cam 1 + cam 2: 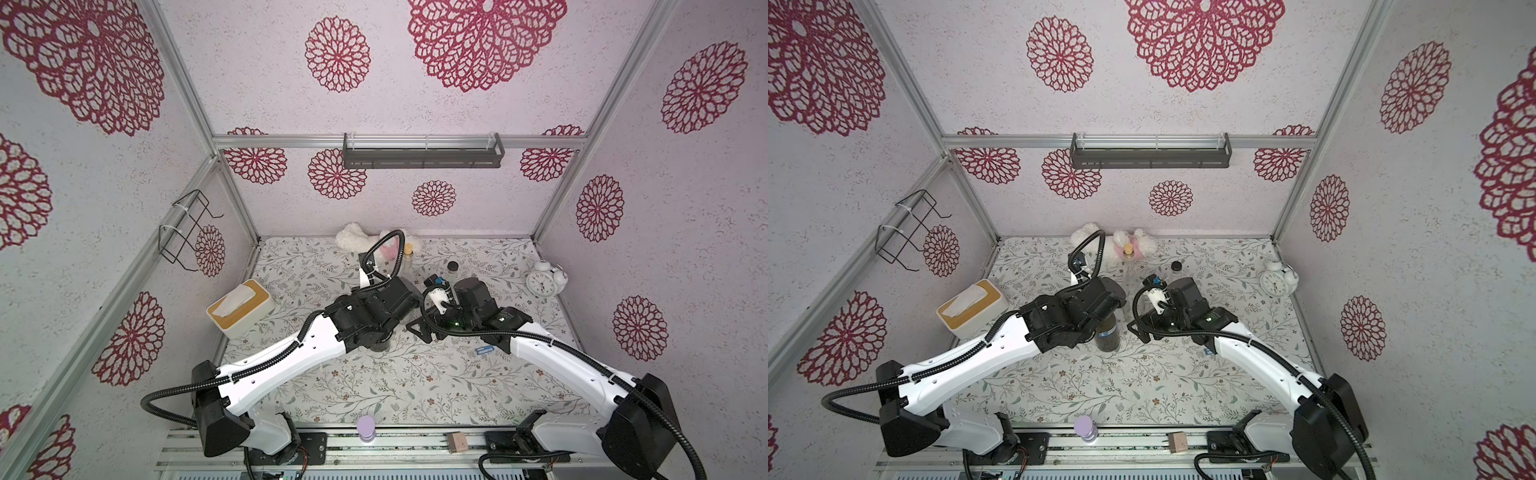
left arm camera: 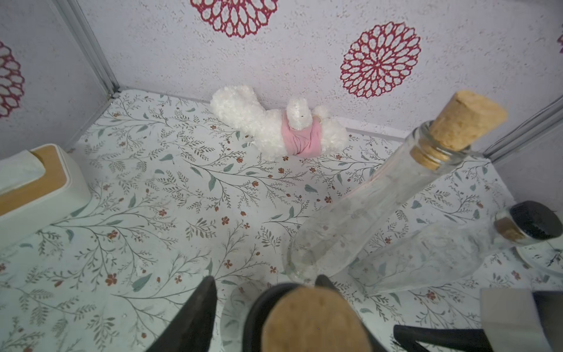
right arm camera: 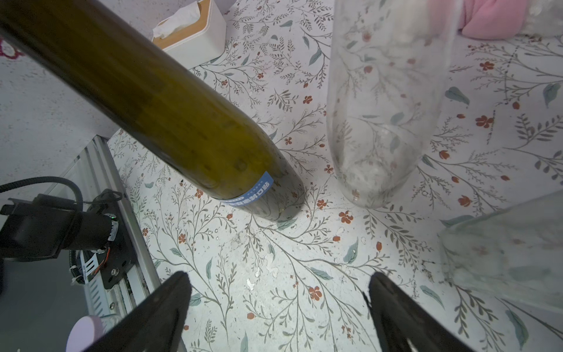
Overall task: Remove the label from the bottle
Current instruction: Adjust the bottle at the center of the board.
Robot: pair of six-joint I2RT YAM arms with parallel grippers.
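A dark olive bottle [image 3: 170, 122] with a cork [image 2: 310, 320] stands upright on the flowered table [image 1: 374, 395]; in a top view its body [image 1: 1108, 336] shows just under my left wrist. A blue label [image 3: 253, 190] is stuck near its foot. My left gripper [image 2: 267, 279] straddles the bottle's top, open, with a gap between one finger [image 2: 195, 311] and the neck. My right gripper [image 3: 278, 283] hangs open and empty over bare table, right of the bottle, and shows in both top views [image 1: 419, 328] [image 1: 1138, 328]. A small blue strip [image 1: 484, 350] lies on the table beside the right arm.
Two clear glass bottles stand close behind, one corked [image 2: 365, 213], one black-capped [image 2: 426, 253]. A tissue box [image 1: 241, 307] is at the left, an alarm clock [image 1: 542, 282] at the right, a plush toy [image 2: 274, 128] at the back wall. A purple-capped bottle [image 1: 366, 428] and a wooden block [image 1: 457, 441] sit at the front edge.
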